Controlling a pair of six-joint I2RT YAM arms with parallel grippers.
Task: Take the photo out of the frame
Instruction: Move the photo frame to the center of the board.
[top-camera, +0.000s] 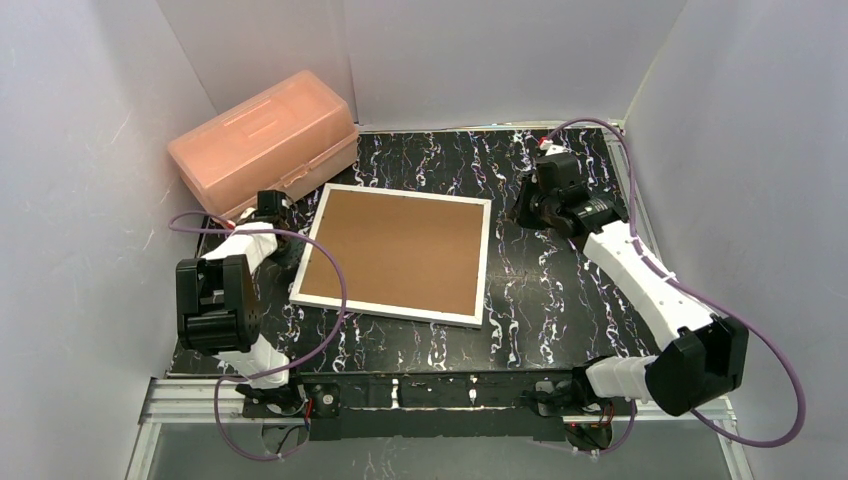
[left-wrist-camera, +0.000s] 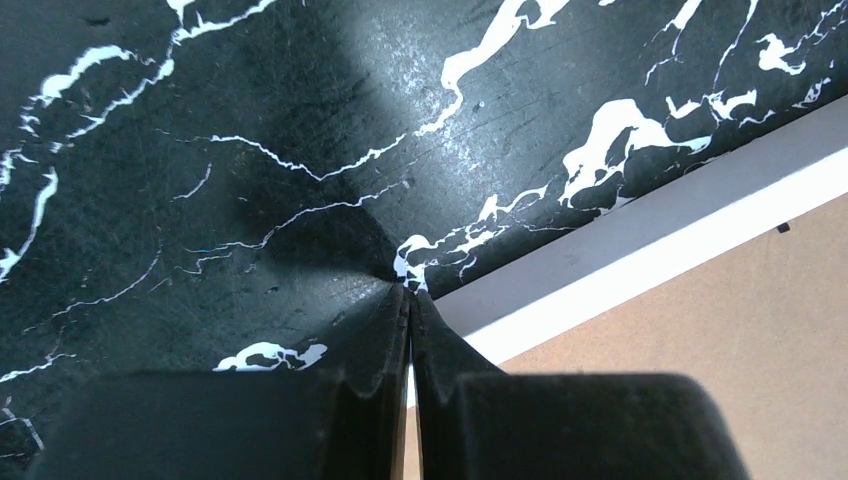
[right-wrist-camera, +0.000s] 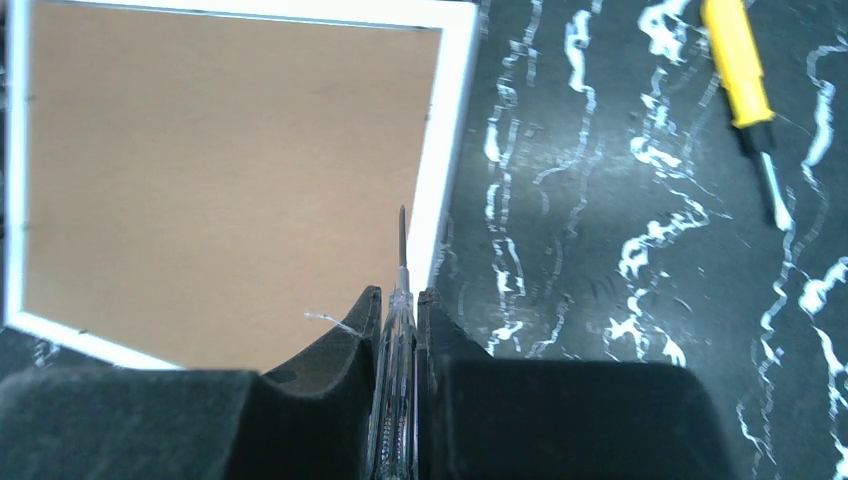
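Note:
The frame (top-camera: 395, 250) lies face down in the middle of the table, its brown fibreboard back up inside a thin white border. The photo is hidden beneath the back. My left gripper (top-camera: 272, 205) is shut and empty, its tips (left-wrist-camera: 408, 290) low over the table just outside the frame's white left edge (left-wrist-camera: 700, 225). My right gripper (top-camera: 525, 210) is off the frame's far right corner and is shut on a clear-handled screwdriver (right-wrist-camera: 400, 335). The screwdriver's thin metal tip points at the frame's right border (right-wrist-camera: 440, 180).
A pink plastic box (top-camera: 265, 140) stands at the back left, close to the frame's far left corner and the left arm. A yellow-handled screwdriver (right-wrist-camera: 738, 65) lies on the black marbled table to the right of the frame. White walls enclose three sides.

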